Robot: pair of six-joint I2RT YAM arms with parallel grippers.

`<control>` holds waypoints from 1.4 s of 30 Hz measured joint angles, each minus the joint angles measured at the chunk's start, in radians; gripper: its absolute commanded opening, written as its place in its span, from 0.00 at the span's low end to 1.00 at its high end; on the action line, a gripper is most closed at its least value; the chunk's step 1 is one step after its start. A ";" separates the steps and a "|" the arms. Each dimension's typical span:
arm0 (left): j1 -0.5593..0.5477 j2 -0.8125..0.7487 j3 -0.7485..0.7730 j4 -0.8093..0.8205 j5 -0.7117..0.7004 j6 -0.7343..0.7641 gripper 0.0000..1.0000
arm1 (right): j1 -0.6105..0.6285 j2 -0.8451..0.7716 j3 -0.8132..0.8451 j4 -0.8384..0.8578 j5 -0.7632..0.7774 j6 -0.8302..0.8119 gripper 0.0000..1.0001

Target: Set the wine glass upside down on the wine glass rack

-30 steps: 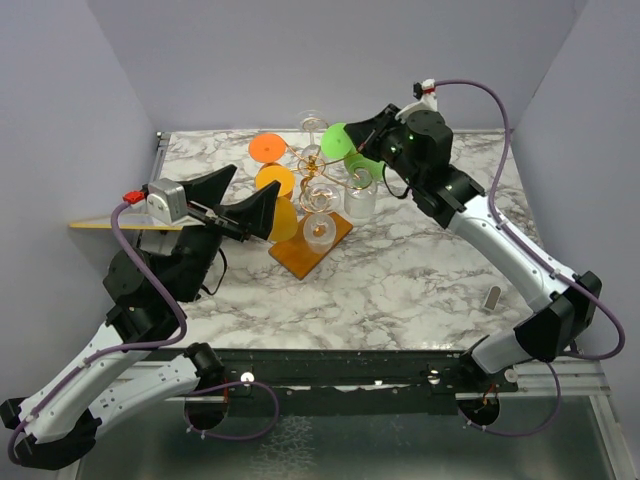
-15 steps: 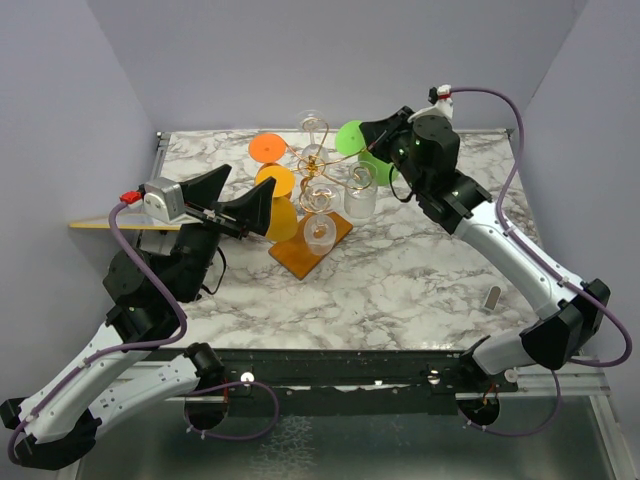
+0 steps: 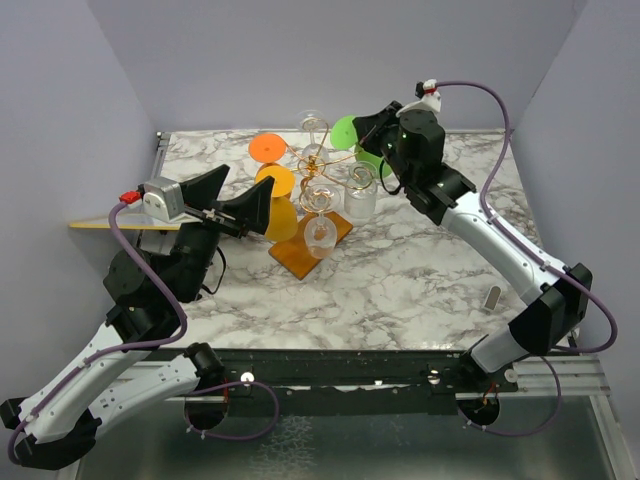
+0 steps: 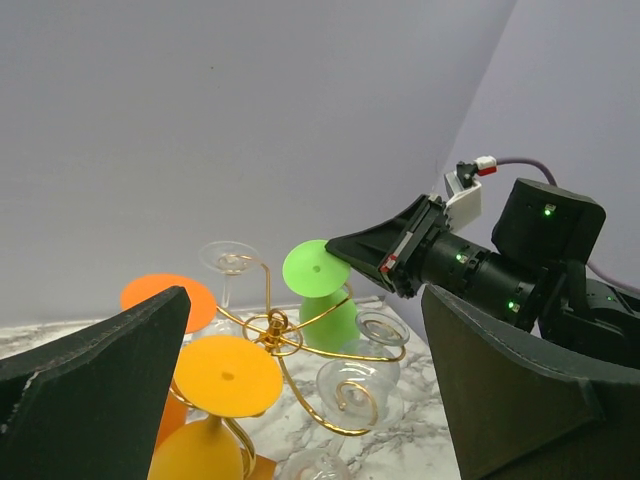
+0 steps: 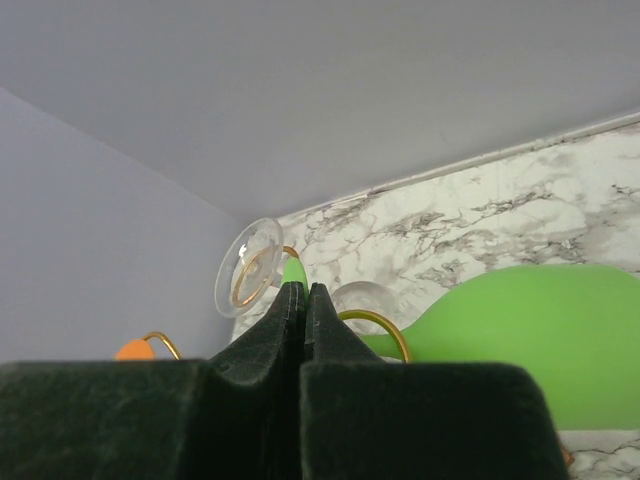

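The right hand (image 5: 303,290), clenched on the foot of the green wine glass (image 4: 330,315) held foot-up at the wine glass rack (image 3: 295,255), should slide it in slowly and straight, while the left hand (image 3: 250,183) hovers spread wide and empty.

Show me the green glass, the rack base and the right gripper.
green glass (image 4: 314,268), left wrist view, on its flat foot.
rack base (image 3: 293,256), top view, on bare wood near its front corner.
right gripper (image 4: 334,243), left wrist view, at the tips of its jaws.
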 measured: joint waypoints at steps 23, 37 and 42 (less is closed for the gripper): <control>0.000 0.009 0.000 -0.019 -0.011 0.000 0.99 | -0.008 0.017 0.058 -0.018 -0.031 -0.024 0.39; 0.000 -0.003 0.000 -0.059 -0.026 0.000 0.99 | -0.013 -0.056 -0.015 -0.030 -0.031 -0.116 0.58; 0.000 -0.006 0.017 -0.127 -0.026 0.010 0.99 | -0.013 -0.172 -0.104 -0.039 -0.032 -0.176 0.60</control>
